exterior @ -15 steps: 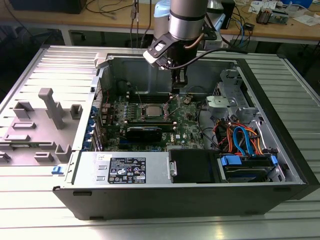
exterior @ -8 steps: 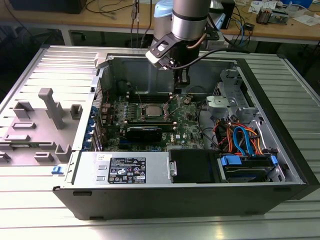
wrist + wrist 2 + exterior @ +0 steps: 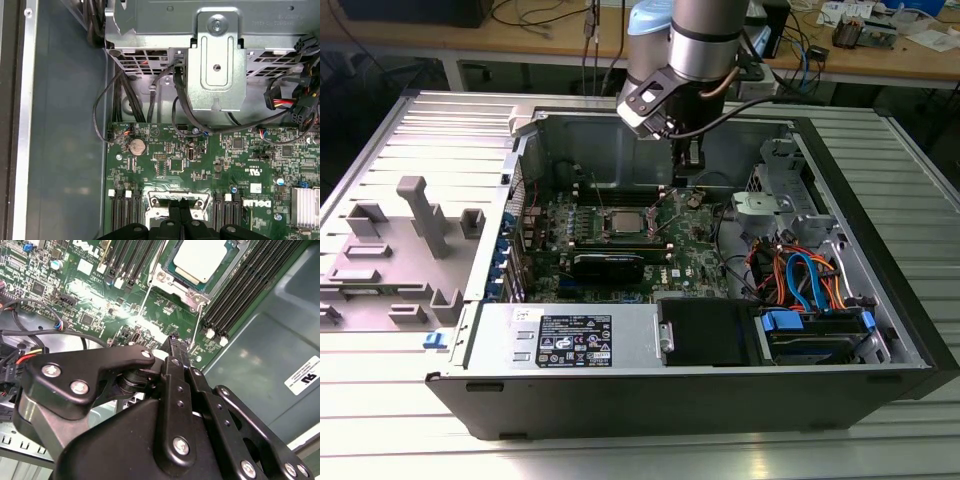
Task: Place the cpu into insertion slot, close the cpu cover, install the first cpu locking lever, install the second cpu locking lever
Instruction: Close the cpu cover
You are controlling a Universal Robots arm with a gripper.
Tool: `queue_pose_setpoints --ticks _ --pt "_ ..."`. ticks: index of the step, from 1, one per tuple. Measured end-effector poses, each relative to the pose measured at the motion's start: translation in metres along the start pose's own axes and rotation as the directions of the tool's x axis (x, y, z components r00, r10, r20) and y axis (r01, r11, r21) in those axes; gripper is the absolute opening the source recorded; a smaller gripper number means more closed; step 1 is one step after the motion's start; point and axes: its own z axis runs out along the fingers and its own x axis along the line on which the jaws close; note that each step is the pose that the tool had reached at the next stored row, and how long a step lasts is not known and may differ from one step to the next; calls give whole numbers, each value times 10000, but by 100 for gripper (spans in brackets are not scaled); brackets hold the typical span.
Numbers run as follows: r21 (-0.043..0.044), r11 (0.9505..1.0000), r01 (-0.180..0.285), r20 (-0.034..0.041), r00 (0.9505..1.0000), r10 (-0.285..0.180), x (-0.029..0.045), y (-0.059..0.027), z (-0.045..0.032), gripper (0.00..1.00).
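Note:
The cpu lies flat in its socket on the green motherboard, its dull silver top showing. The silvery cpu cover lies around it like a frame. Two thin wire levers run from the socket's edge toward my gripper. My gripper hovers just off the socket's side, black fingers pressed together with nothing between them. In the exterior view the cpu sits mid-board, and my gripper hangs above the board toward the exterior view's right of it. The first wrist view has the gripper over the socket frame.
A black expansion card lies in front of the socket. Memory slots flank it. A round coin cell sits near loose black cables and a metal drive cage. Case walls surround the board.

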Motion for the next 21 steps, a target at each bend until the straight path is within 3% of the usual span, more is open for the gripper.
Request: queue_pose_setpoints --ticks 21 --pt "0 10000 -1 -1 10000 1 -6 208 2 11"
